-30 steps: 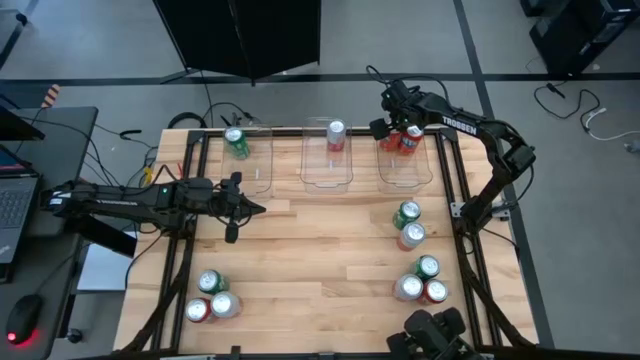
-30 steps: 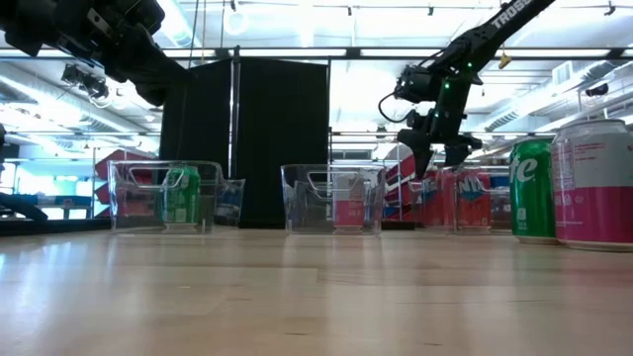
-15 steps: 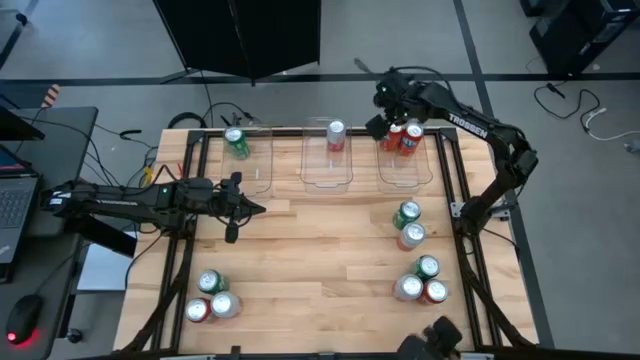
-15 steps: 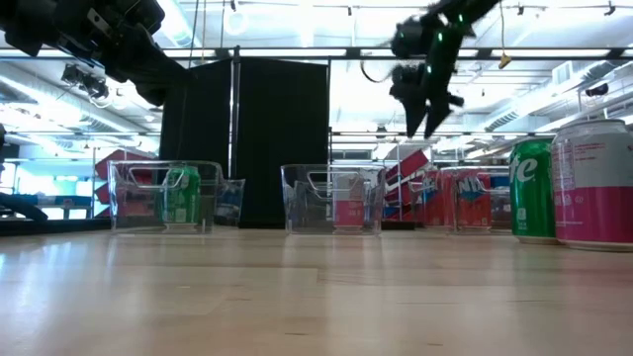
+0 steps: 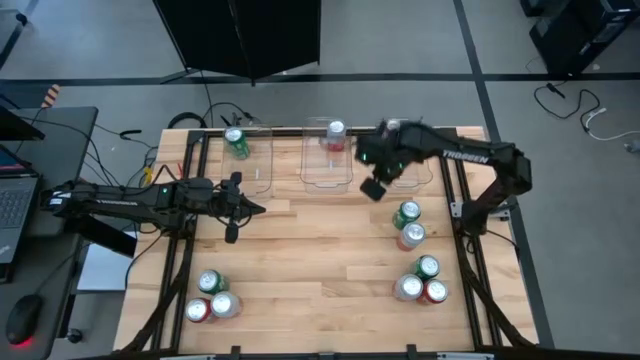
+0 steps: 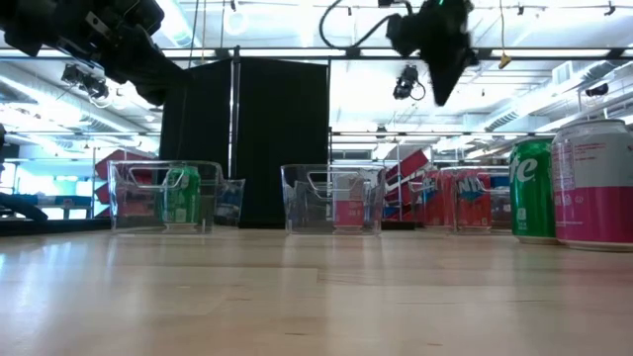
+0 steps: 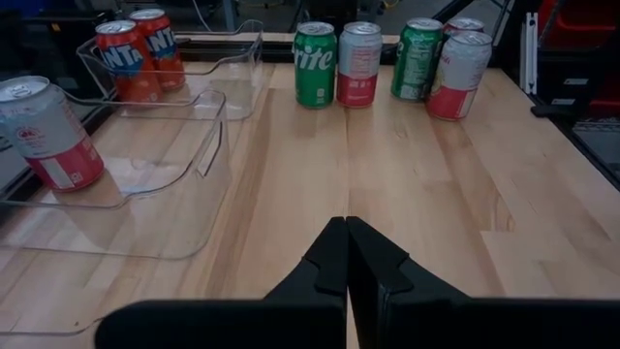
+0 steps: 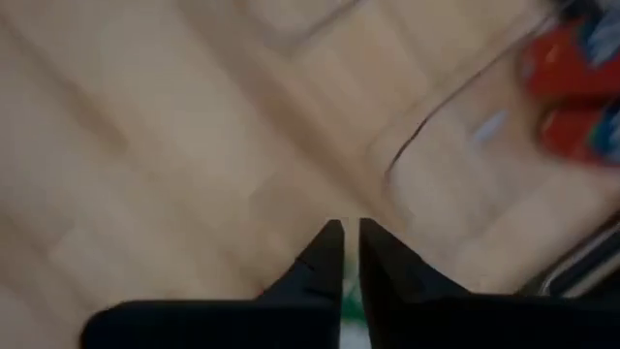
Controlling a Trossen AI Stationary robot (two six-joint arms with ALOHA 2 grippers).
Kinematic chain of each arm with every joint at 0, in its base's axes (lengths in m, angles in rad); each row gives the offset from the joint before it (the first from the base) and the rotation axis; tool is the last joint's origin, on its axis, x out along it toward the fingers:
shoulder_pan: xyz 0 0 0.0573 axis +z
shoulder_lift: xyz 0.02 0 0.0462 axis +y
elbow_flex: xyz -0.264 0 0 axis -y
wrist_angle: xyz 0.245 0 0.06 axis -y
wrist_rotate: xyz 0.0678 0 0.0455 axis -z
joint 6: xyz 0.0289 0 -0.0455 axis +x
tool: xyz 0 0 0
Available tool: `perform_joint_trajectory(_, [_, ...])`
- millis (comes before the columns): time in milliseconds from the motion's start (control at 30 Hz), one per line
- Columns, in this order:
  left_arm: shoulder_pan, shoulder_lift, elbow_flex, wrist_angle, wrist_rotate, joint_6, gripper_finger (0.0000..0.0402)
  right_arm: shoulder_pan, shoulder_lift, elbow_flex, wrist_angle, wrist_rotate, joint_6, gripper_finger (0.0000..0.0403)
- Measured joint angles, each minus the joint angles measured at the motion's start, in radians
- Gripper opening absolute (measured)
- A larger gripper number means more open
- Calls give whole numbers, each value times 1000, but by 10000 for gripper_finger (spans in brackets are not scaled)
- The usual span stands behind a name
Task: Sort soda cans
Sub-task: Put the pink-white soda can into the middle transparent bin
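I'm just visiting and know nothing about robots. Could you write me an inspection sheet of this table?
Surface: pale wooden tabletop, no spills seen.
Job's things: twelve small metal soda cans; four stand in three clear plastic bins, eight stand loose in three groups.
Clutter: nothing seen.
Pincers: left pincer shut, empty, over the table's left; right pincer shut, empty, high near the bins.
Cables: loose cables on the floor behind the table.
Surroundings: laptop, black screen.

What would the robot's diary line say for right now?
right end effector: shut, empty, raised near right bin | left end effector: shut, waiting | binned: two red cans, one green can, one silver-white can
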Motion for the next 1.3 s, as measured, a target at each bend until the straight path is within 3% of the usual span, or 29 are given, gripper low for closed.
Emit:
perform_joint_trajectory(167, [0, 0, 0, 1, 0, 0, 2, 178, 0, 0, -107, 0, 240, 60])
perform_joint_trajectory(367, [0, 0, 0, 2, 0, -5, 2, 389, 1, 0, -115, 2, 535, 97])
perform_joint_trajectory(633, [0, 0, 0, 0, 0, -19, 2, 609, 3, -43, -115, 77, 900, 199])
perform_joint_trajectory(767, [0, 0, 0, -12, 0, -20, 2, 641, 3, -125, -116, 47, 1011, 266])
perform_joint_trajectory(967, [0, 0, 0, -13, 0, -35, 2, 631, 3, -254, -116, -18, 1030, 349])
perform_joint_trajectory(1133, [0, 0, 0, -14, 0, -43, 2, 595, 3, -321, -116, -17, 986, 376])
perform_joint_trajectory(1300, [-1, 0, 0, -18, 0, -46, 2, 546, 3, -365, -84, -18, 925, 376])
